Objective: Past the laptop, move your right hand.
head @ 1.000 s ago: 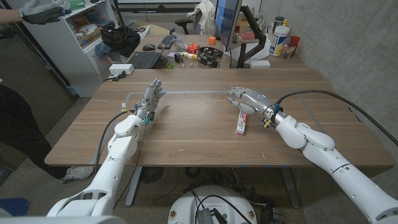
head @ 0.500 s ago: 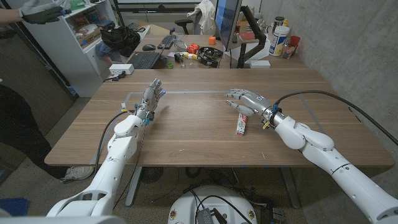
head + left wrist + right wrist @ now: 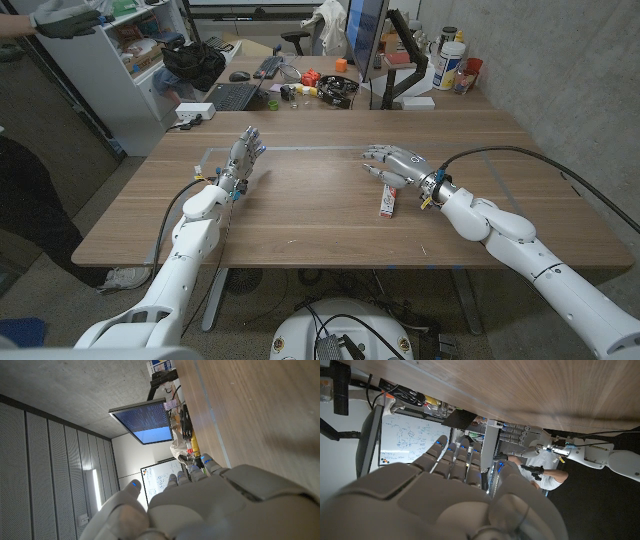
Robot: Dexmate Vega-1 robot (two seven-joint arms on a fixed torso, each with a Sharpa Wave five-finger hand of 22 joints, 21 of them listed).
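Head view: released right hand (image 3: 398,163) above red-and-white toothpaste box (image 3: 388,201) on wooden worktop (image 3: 300,215); right wrist view also shows the released right hand (image 3: 516,439).

Right hand (image 3: 396,162): pale grey, jointed robot hand on a white arm with a black cable. Holds nothing; fingers apart and slightly curled, pointing left, back upward. Position: over the wooden table (image 3: 300,215), just right of its middle. Fingers extended in the right wrist view (image 3: 445,495).
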